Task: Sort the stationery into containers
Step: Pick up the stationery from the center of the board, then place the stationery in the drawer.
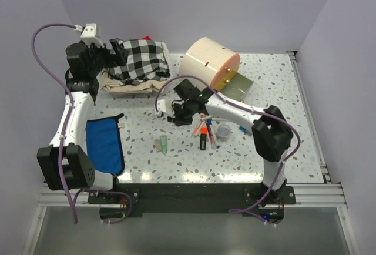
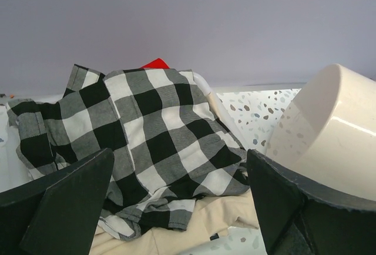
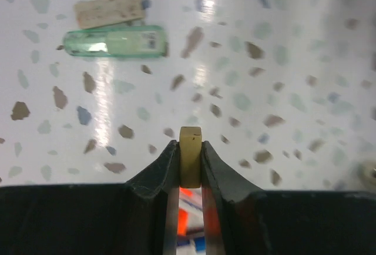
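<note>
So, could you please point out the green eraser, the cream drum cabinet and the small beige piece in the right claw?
green eraser [image 3: 114, 40]: right wrist view, middle of its body.
cream drum cabinet [image 1: 202, 58]: top view, its curved side wall.
beige piece [image 3: 190, 149]: right wrist view, its upright front face.

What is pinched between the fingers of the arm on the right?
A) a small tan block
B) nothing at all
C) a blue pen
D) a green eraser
A: in the right wrist view the right gripper is clamped on a small tan block, while the green eraser lies apart from it on the speckled table.
</note>
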You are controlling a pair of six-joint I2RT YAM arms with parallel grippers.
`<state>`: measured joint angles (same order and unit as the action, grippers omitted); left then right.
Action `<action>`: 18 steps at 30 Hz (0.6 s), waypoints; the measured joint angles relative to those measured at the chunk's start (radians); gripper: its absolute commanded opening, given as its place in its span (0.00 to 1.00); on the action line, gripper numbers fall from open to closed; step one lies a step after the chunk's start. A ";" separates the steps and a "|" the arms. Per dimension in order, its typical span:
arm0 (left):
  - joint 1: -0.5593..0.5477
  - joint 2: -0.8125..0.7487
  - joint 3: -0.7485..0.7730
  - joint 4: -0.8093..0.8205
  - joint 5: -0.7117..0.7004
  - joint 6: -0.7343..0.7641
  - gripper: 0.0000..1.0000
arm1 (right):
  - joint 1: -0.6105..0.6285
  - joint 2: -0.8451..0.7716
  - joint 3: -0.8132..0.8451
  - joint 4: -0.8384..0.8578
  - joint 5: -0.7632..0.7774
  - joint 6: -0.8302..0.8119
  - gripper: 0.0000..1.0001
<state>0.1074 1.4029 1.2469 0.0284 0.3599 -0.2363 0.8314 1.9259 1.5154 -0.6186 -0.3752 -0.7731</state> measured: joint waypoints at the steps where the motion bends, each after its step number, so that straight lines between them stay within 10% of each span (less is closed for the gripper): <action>1: 0.000 -0.001 0.000 0.003 0.003 0.000 1.00 | -0.023 -0.029 0.008 -0.004 0.007 0.003 0.00; 18: 0.000 0.060 0.045 0.075 0.056 -0.045 0.99 | -0.387 -0.390 -0.141 -0.121 0.188 -0.089 0.00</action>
<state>0.1074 1.4628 1.2922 0.1032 0.4164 -0.2810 0.4446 1.5356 1.3743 -0.7399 -0.1875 -0.8616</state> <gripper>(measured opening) 0.995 0.193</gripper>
